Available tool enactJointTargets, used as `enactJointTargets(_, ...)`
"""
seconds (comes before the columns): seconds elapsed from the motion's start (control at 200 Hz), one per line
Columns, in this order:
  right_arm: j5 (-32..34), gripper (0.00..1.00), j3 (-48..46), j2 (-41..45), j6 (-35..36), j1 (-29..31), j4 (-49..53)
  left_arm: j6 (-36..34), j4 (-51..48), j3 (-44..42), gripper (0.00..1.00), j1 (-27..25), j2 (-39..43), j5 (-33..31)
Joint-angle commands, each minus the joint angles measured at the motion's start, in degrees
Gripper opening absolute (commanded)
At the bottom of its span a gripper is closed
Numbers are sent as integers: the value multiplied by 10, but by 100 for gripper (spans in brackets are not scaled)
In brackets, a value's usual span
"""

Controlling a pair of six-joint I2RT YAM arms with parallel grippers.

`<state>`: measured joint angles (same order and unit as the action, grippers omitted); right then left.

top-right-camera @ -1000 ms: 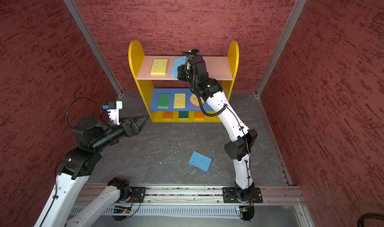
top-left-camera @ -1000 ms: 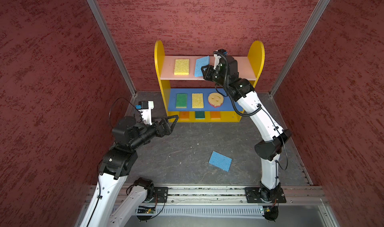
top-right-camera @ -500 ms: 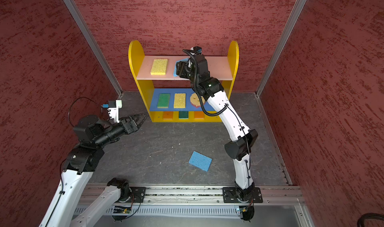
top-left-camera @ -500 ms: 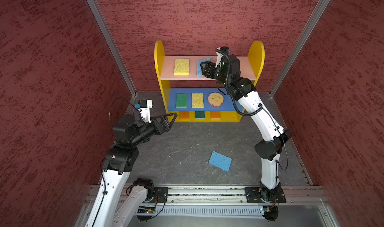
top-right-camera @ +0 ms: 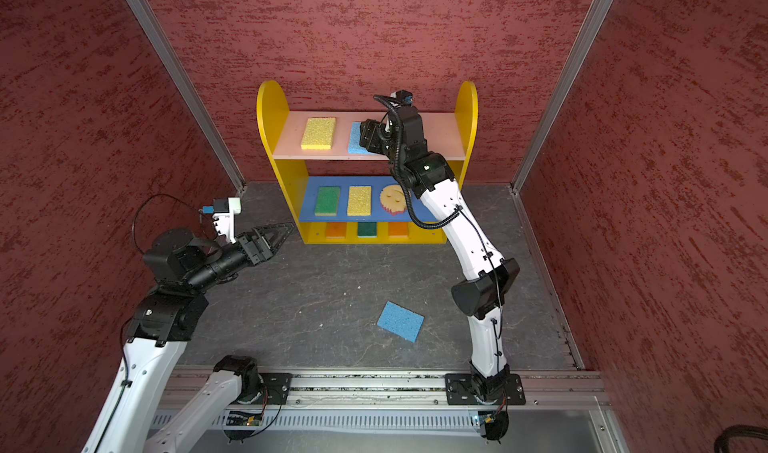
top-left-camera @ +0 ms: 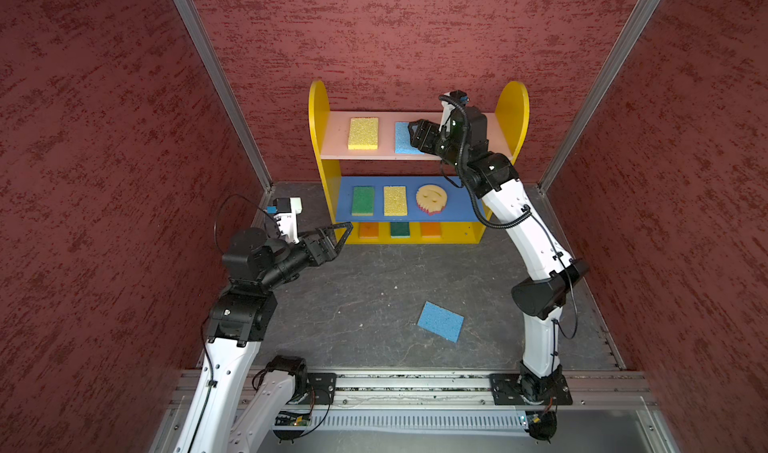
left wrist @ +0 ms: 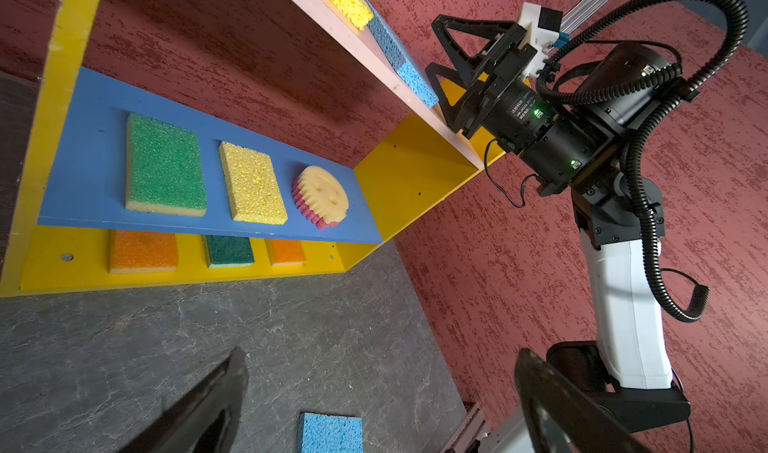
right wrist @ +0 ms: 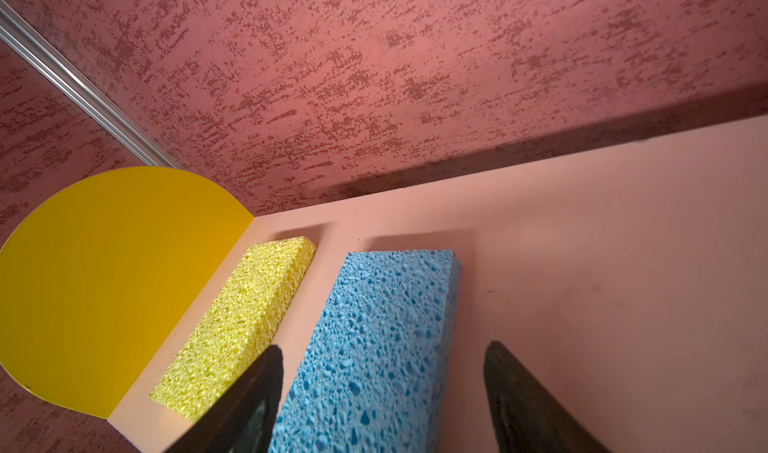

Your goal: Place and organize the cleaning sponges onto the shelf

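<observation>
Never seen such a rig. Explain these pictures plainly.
Two robot arms stand on a rail, each ending in a two-finger gripper. Two pictures look down from overhead; two come from wrist cameras. The shelf holds eight sponges: top yellow sponge and shelved blue sponge on the pink board; green sponge, middle yellow sponge and smiley sponge on the blue board; an orange sponge, a dark green sponge and another orange sponge below. A loose blue sponge lies on the floor. The right gripper is open astride the shelved blue sponge; the left gripper hovers open. Nothing is held.
</observation>
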<state>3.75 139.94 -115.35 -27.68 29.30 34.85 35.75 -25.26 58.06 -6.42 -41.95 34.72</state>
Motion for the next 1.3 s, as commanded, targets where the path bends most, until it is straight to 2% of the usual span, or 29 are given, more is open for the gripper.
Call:
enactJointTargets(0.0, -25, 76, -1, 24, -12, -3, 62, -1, 6, 8, 100, 8, 6, 11)
enactJointTargets(0.266, -60, 70, -43, 67, -19, 0, 66, -4, -7, 12, 99, 21, 15, 18)
enactJointTargets(0.606, -74, 55, -69, 94, -17, 15, 58, -21, -26, 27, 100, 42, 21, 22)
enactJointTargets(0.686, -79, 45, -84, 101, -18, 18, 49, -19, -25, 25, 100, 45, 20, 23)
enactJointTargets(0.797, -86, 13, -105, 109, -23, 22, 39, -15, -23, 23, 100, 46, 17, 27)
enactJointTargets(0.867, -82, 0, -115, 112, -24, 23, 36, -14, -22, 21, 100, 48, 15, 29)
enactJointTargets(1.292, -69, 0, -104, 89, -19, 23, 37, 1, -5, 7, 100, 54, 12, 41)
